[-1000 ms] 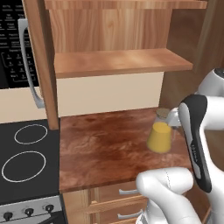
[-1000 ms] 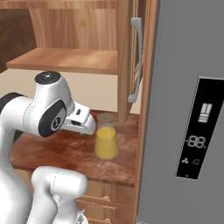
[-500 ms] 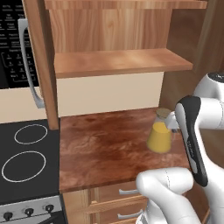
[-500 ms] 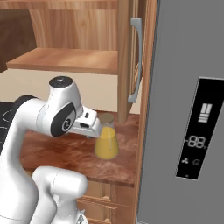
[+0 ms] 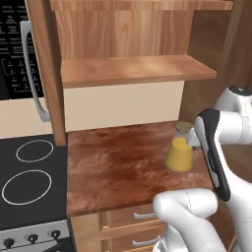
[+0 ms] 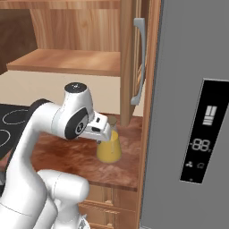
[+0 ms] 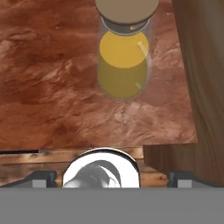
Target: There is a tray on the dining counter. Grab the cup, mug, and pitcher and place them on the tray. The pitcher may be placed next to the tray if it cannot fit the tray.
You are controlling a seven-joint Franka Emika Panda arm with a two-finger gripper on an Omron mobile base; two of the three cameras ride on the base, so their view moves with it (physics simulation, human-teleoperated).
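The pitcher (image 5: 180, 151) is clear glass with yellow-orange juice in its wide lower body. It stands upright at the right end of a narrow reddish-brown marbled countertop (image 5: 113, 167) beside a stovetop. My gripper (image 6: 101, 131) hangs close to the pitcher's (image 6: 109, 147) neck, on its left in the right base view. In the hand view the pitcher (image 7: 123, 61) lies ahead of the gripper (image 7: 113, 177), whose tips are wide apart at the bottom edge. Nothing is between them. The tray, cup, mug and dining counter are out of view.
A black stovetop (image 5: 27, 179) adjoins the countertop on the left. A wooden shelf (image 5: 138, 71) hangs low over the work area. A wood cabinet side (image 7: 203, 70) stands right beside the pitcher, with a grey fridge (image 6: 192, 112) beyond it. Drawers (image 5: 128, 224) sit below the counter edge.
The arm has swung forward and brought the hand closer to the pitcher's neck. The pitcher itself has stayed in place.
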